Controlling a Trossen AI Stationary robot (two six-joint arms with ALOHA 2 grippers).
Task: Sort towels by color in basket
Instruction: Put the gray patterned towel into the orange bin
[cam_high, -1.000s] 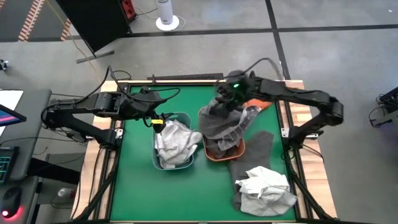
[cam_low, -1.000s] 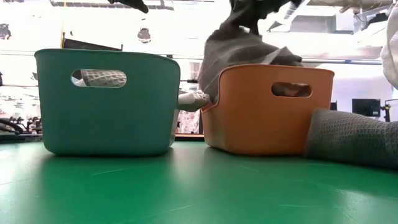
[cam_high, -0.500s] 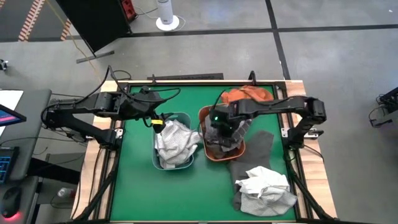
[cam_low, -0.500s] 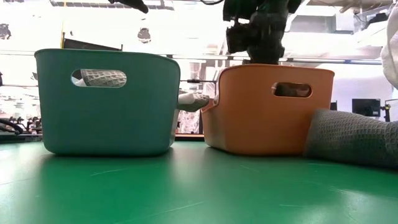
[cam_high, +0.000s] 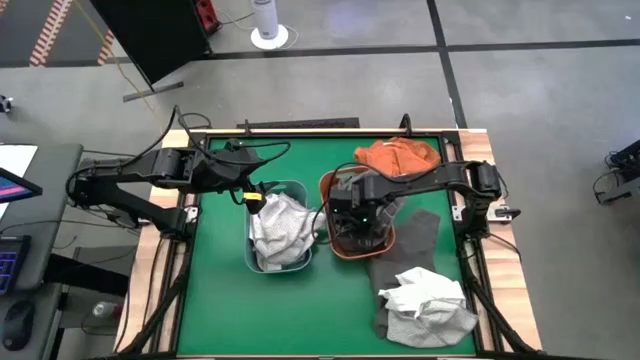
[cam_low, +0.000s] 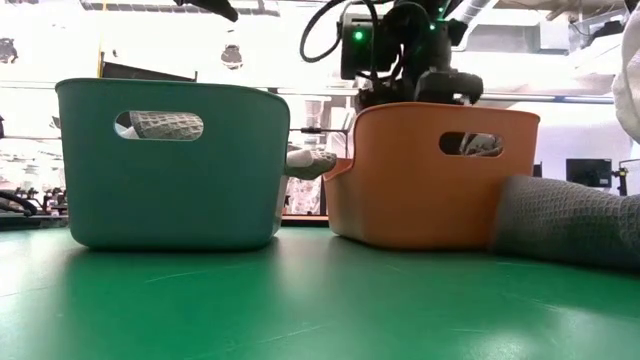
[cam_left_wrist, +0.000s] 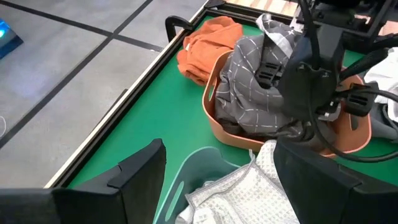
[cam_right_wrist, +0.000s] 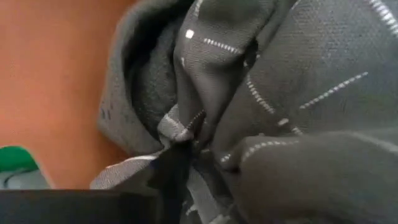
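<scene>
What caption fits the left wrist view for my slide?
Right gripper lowered into the orange basket on a dark grey checked towel; rust-orange towel lies beyond.

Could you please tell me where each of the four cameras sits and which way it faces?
High view: overhead, straight down on both arms and the green table.
Low view: table height, level at the teal basket and orange basket; the right gripper above.
Left wrist view: past the left gripper toward both baskets.
Right wrist view: inside the orange basket, against the dark grey checked towel.
All share the orange basket.
</scene>
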